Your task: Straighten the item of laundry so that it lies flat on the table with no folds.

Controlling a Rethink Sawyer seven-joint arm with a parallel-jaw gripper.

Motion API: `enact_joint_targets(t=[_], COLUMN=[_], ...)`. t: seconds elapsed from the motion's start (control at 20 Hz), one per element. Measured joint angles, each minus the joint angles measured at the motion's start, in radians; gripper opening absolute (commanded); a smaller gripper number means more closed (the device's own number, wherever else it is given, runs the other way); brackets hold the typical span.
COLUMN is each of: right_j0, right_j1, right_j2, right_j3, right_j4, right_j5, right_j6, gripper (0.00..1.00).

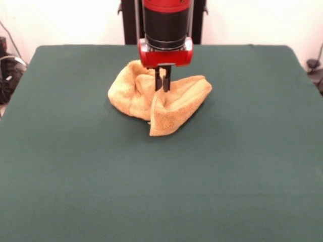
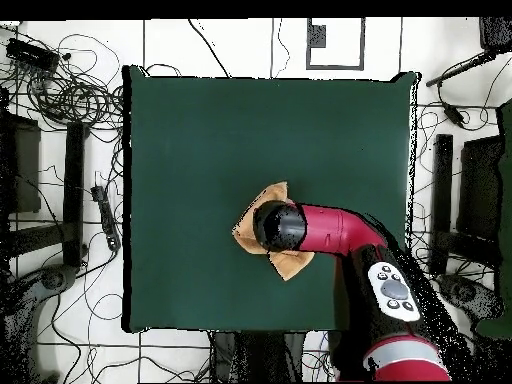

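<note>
The golden-orange towel (image 1: 174, 107) lies crumpled in a heap on the dark green table (image 1: 75, 161), a little past its middle toward the robot. Its folds overlap, and one flap points toward the table's front. My gripper (image 1: 162, 88) comes straight down onto the top of the heap. Its two black fingers stand close together and pinch a raised ridge of cloth. In the overhead view the arm covers the gripper and most of the towel (image 2: 291, 265). Only the towel's corners show around the arm's black end on the table (image 2: 200, 150).
The red and black arm (image 2: 335, 230) reaches in from the table's bottom right in the overhead view. Cables (image 2: 60, 90) and dark stands (image 2: 75, 180) lie on the floor around the table. The black pedestal (image 1: 128, 20) stands behind the far edge.
</note>
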Motion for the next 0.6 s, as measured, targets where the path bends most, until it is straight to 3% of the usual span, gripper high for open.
enact_joint_targets(t=[0.6], right_j0=[0.028], right_j1=[-0.052], right_j2=[-0.005], right_j3=[0.131], right_j4=[0.038], right_j5=[-0.123], right_j6=[0.000], gripper=[0.00])
